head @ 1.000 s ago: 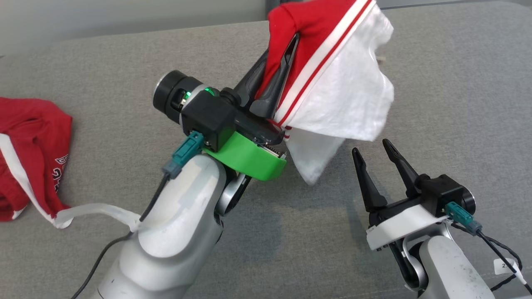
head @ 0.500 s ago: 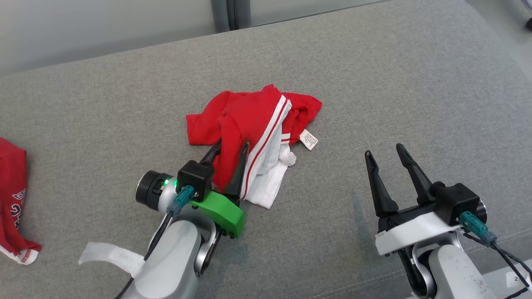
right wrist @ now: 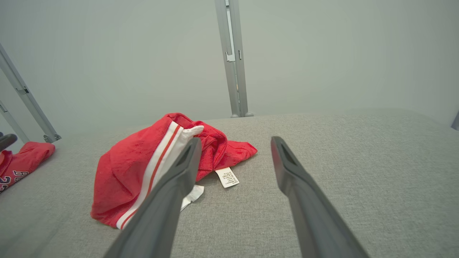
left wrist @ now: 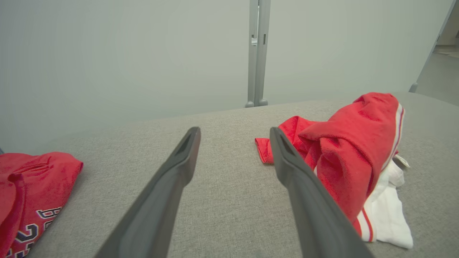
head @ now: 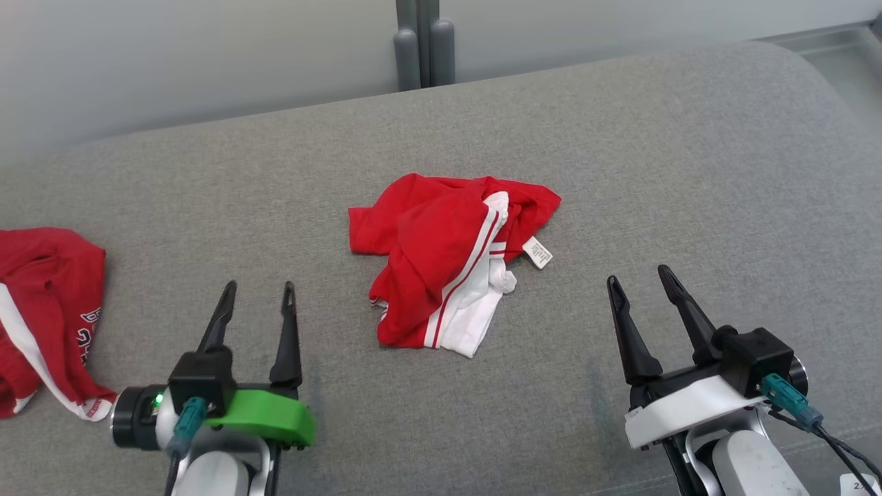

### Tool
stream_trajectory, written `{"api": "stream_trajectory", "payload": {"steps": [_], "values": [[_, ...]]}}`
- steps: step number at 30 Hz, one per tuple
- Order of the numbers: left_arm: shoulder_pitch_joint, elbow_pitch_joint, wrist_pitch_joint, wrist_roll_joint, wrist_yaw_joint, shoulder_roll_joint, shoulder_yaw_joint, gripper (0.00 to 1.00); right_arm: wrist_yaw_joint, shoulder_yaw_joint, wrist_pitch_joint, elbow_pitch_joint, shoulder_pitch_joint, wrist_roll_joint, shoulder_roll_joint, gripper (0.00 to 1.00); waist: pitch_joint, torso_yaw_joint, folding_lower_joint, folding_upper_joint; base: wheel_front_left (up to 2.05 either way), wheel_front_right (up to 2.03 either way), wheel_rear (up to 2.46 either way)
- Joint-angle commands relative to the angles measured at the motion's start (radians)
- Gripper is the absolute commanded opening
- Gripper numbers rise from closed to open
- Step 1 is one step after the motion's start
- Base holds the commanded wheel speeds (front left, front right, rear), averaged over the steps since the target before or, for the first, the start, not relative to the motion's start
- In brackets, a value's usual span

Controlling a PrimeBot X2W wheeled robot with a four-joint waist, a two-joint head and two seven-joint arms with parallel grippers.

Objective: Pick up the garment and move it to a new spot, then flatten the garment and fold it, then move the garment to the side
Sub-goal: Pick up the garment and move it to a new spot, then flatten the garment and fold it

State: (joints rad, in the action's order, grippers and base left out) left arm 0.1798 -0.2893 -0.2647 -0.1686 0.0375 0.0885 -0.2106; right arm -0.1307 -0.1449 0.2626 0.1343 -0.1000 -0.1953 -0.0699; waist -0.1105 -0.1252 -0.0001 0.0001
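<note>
The garment [head: 441, 255] lies in a crumpled heap in the middle of the grey padded surface [head: 689, 172]. It is red, with white fabric and red-white striped trim showing, and its small white tag [head: 537, 252] sticks out on the right. Nothing holds it. My left gripper [head: 260, 286] stands open to the garment's lower left, apart from it; in the left wrist view the garment [left wrist: 355, 157] sits just right of the open fingers [left wrist: 235, 132]. My right gripper [head: 639, 274] is open at the lower right, with the garment [right wrist: 136, 168] to its left [right wrist: 235, 140].
A second red jersey [head: 41, 310] with dark lettering lies bunched at the far left edge of the surface. A pale wall with a grey post [head: 417, 41] stands behind the surface. The surface curves down at the far right.
My left gripper held the garment up, lowered it onto the surface, opened and drew back to the lower left. The head view shifted meanwhile. The right gripper stayed open.
</note>
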Motion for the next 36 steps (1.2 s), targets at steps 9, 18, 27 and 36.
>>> {"api": "stream_trajectory", "payload": {"steps": [9,18,27,36], "values": [[-0.193,0.109,0.001,0.027,0.000,-0.026,0.132,1.00,0.000,0.003,0.003,0.017,0.053,0.007,0.007,1.00,0.084,0.088,0.0001,-0.0001,0.00,0.00,0.00],[-0.198,0.119,0.001,0.041,-0.019,-0.038,0.114,1.00,0.000,0.004,0.003,0.032,0.055,0.010,-0.002,1.00,0.059,0.172,0.0001,-0.0001,0.00,0.00,0.00],[-0.141,0.123,0.001,-0.023,-0.013,-0.037,0.020,1.00,0.000,-0.005,0.003,0.109,-0.016,0.012,-0.025,1.00,-0.039,0.291,0.0001,-0.0001,0.00,0.00,0.00],[-0.112,0.127,0.001,-0.052,0.001,-0.038,-0.043,1.00,0.000,0.050,0.003,0.202,-0.103,0.018,-0.027,1.00,-0.096,0.420,0.0001,-0.0001,0.00,0.00,0.00]]}}
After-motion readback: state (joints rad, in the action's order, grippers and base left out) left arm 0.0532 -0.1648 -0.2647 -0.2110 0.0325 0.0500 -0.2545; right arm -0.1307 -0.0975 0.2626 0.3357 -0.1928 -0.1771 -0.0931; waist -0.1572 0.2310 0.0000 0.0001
